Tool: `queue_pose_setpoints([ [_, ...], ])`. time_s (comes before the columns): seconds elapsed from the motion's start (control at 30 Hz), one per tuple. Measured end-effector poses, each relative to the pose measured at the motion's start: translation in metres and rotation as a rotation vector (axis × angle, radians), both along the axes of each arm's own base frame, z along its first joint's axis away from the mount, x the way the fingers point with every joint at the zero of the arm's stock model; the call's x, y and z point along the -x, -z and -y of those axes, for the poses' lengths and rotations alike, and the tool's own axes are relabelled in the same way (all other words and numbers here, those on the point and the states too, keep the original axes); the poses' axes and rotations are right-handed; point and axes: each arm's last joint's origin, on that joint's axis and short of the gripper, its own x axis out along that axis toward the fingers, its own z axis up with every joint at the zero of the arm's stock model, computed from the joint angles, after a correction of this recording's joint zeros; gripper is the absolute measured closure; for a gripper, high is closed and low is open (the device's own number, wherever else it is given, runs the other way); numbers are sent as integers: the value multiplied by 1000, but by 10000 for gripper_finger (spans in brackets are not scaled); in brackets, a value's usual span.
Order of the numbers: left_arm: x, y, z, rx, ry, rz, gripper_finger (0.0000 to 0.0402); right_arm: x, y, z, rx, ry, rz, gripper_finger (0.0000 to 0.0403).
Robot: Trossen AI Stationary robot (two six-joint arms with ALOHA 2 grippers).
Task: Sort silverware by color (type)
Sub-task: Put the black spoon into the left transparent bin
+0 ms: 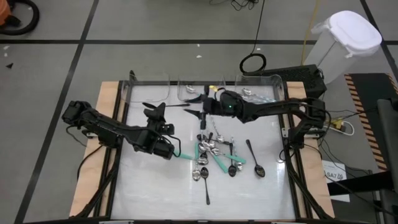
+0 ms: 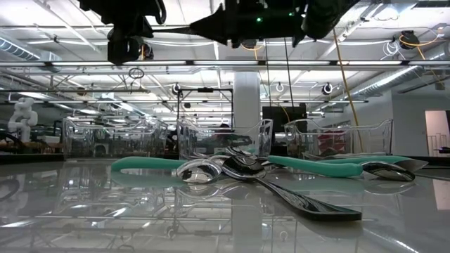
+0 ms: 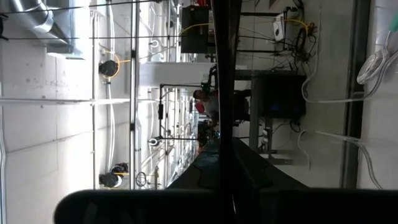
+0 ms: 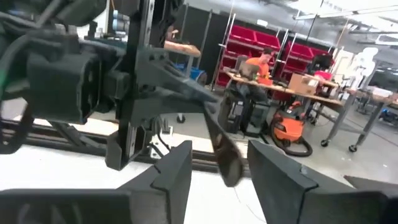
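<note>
Dark spoon: the dark spoon is held in the air, level, over the far part of the tabletop, just in front of the clear bins. It spans the gap between the two end effectors.
Why it is held so: judged a hand-over. The bowl is on the left arm's side and the handle is offered to the right arm, which reaches the bins more easily.
Rest of the silverware: most of it lies in a loose heap mid-tabletop, with teal-handled spoons crossed over shiny bowls. One black spoon lies apart on the right and another sits nearer the front edge. The sort looks barely begun.
Left end effector: the left end effector appears pinched at the spoon's bowl end, since the handle sticks out from it toward the right end effector in the right wrist view.
Right end effector: the right end effector is spread. Its fingers stand either side of the handle's end with a gap on each side, so they are not gripping it.
Left arm pose: it comes in from the left edge, passes low over a teal handle and has the wrist turned up toward the bins.
Right arm pose: it is stretched long from the right side, level above the tabletop and pointing at the left end effector.
Next move calls for: closing squarely on the thin handle before the other side lets go.
</note>
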Motion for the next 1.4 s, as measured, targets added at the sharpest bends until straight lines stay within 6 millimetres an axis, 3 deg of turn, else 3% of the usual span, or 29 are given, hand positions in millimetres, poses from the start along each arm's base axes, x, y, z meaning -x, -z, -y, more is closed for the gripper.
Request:
queue_pose_setpoints([
  [0.23, 0, 0, 0, -1, 0, -4, 389, -12, 2, 5, 1, 8, -24, 285],
  [0.5, 0, 1, -2, 22, -6, -9, 383, -12, 3, 4, 28, -2, -47, 393],
  [0.87, -3, 1, -11, 249, -54, 142, 259, -9, 2, 5, 166, 55, -107, 399],
  [1.03, -10, -26, -2, 451, -26, 177, 221, -4, 1, 5, 343, 62, -183, 400],
  [1.2, -13, -65, 4, 662, 5, 179, 216, -1, 2, 2, 549, 115, -280, 401],
  [1.4, -11, -102, -1, 751, 24, 183, 216, -2, 9, -17, 831, 28, -373, 402],
])
